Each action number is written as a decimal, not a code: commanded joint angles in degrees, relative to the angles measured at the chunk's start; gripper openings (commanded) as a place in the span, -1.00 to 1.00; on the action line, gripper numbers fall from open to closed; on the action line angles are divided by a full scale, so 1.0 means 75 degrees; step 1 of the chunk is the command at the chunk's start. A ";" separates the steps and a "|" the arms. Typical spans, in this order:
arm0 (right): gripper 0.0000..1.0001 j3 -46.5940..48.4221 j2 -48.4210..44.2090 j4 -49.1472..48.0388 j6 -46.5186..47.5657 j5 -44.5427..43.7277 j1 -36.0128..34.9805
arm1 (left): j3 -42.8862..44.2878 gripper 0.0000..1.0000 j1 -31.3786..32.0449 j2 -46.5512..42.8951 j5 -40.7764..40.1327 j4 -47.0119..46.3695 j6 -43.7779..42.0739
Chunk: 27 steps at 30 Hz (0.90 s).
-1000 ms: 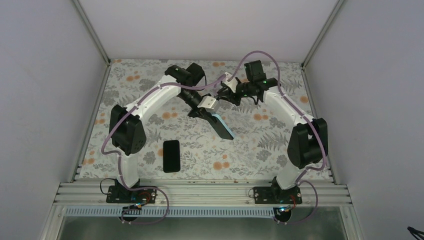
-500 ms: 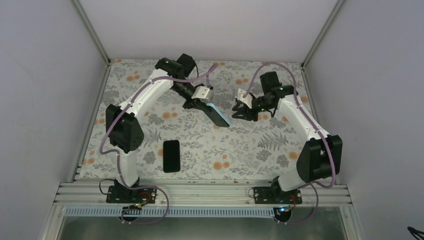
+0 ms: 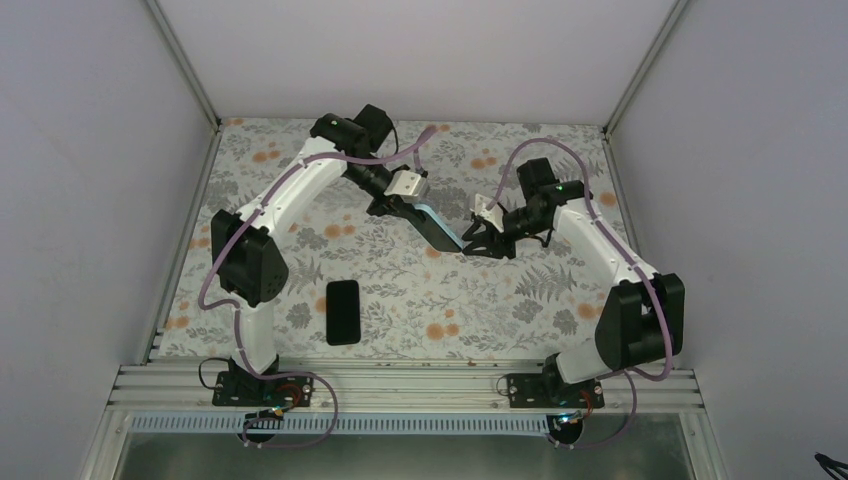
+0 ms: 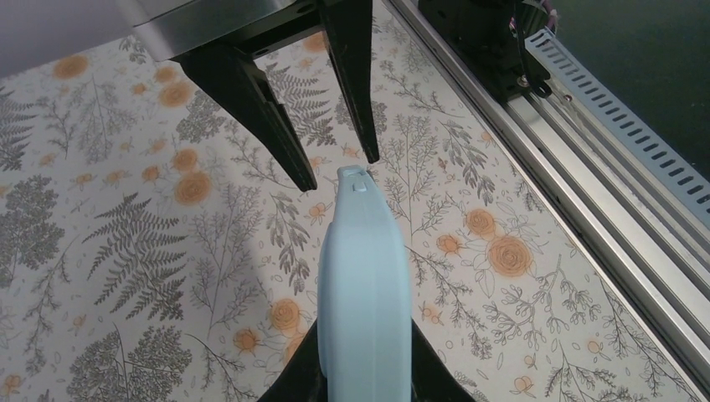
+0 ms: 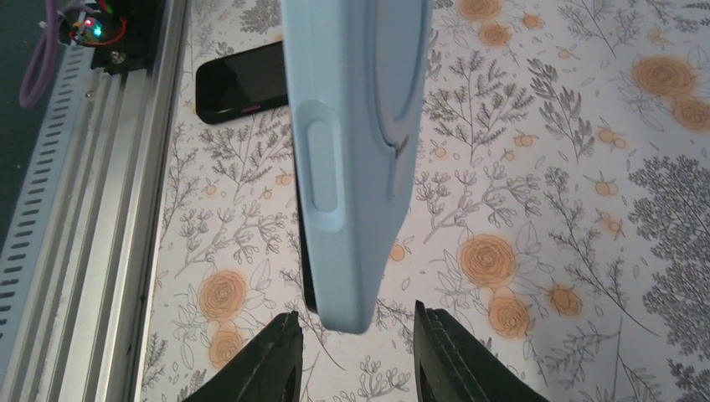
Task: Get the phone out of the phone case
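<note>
The light blue phone case [image 4: 365, 285] hangs edge-on above the mat, and my left gripper [image 4: 364, 373] is shut on its near end. The phone [image 5: 303, 260] sits inside it, showing as a thin black strip along one edge of the phone case [image 5: 356, 142]. From above, the cased phone [image 3: 437, 233] slants down from my left gripper [image 3: 405, 207]. My right gripper [image 3: 468, 238] is open at the case's free end. Its fingertips [image 5: 283, 352] stand on either side of that end without touching it, with my right gripper [image 5: 352, 335] just short of the corner.
A second, all-black phone [image 3: 342, 311] lies flat on the floral mat [image 3: 520, 300] near the front, seen also as the black phone [image 5: 243, 79] beside the aluminium rail [image 5: 100, 209]. White walls enclose the table on three sides.
My right gripper has opened, pulled away from the case's upper part and come round to its lower free end. My left arm shifted slightly back and left, still holding the case.
</note>
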State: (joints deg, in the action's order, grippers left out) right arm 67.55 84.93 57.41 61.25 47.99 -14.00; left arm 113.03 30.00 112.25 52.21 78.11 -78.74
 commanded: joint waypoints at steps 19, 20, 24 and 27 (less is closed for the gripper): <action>-0.73 0.0245 0.0231 -0.0737 -0.0358 0.0389 -0.0215 | -0.0122 -0.95 0.0098 -0.0252 0.0912 -0.0031 -0.0328; -0.74 0.0245 0.0221 -0.0858 -0.0436 0.0339 -0.0220 | -0.0093 -0.95 0.0101 -0.0258 0.0951 -0.0031 -0.0288; -0.74 -0.0088 0.0020 -0.1697 -0.0932 -0.0191 -0.0387 | -0.0073 -0.95 0.0113 -0.0283 0.1073 -0.0031 -0.0283; -0.71 -0.0381 -0.0304 -0.2623 -0.1533 -0.0437 -0.0418 | -0.0090 -0.95 0.0134 -0.0299 0.1170 -0.0031 -0.0284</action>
State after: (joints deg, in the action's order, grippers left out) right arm 66.78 85.56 50.98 56.03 47.27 -16.21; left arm 112.25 29.50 112.25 50.78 76.90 -78.94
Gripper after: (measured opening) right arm 0.142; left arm 0.116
